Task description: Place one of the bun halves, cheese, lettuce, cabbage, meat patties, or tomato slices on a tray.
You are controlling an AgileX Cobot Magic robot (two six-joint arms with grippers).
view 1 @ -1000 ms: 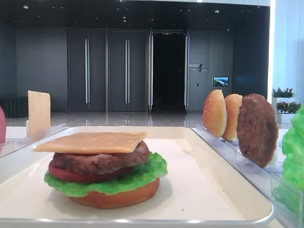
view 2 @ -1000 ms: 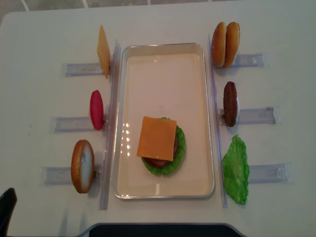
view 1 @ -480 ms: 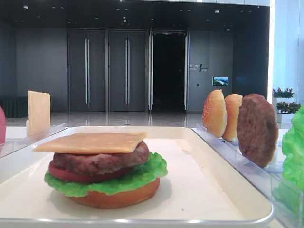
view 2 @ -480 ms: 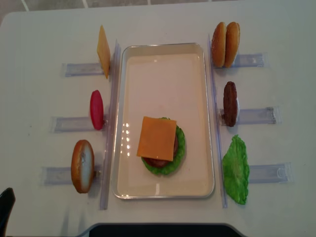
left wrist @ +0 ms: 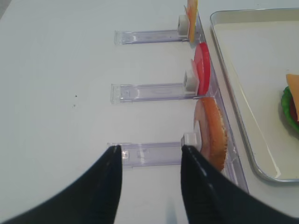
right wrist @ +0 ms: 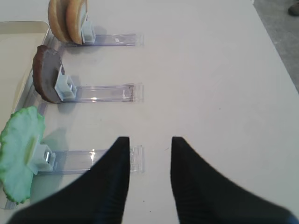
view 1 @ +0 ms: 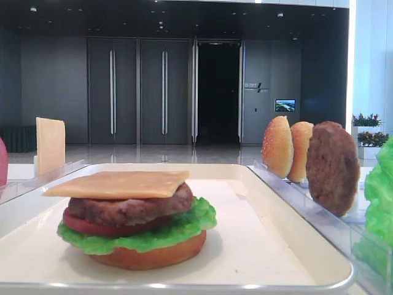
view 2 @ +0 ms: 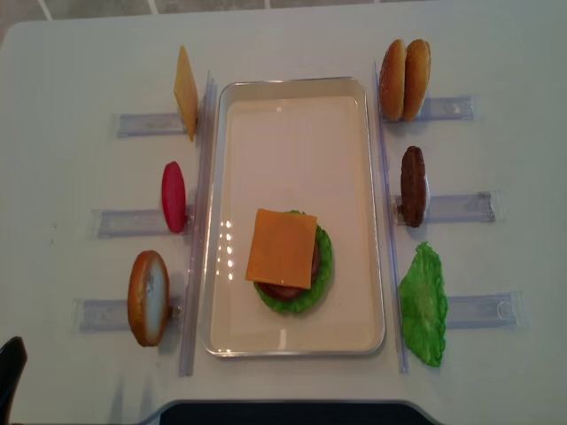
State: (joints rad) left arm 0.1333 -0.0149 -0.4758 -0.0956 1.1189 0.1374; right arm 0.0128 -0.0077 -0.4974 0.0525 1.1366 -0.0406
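Cheese (view 2: 282, 248) sits on top of the stack on the tray (view 2: 292, 88), bun half (left wrist: 212, 135) upright in its holder on the counter | left gripper (left wrist: 150, 156) jaws apart, empty; right gripper (right wrist: 148, 147) same | risk: grabbing the bun off-center could knock it over, or nudge the cheese askew

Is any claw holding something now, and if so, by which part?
Nothing is held: the left claw and right claw are both open, with only table between their fingers.
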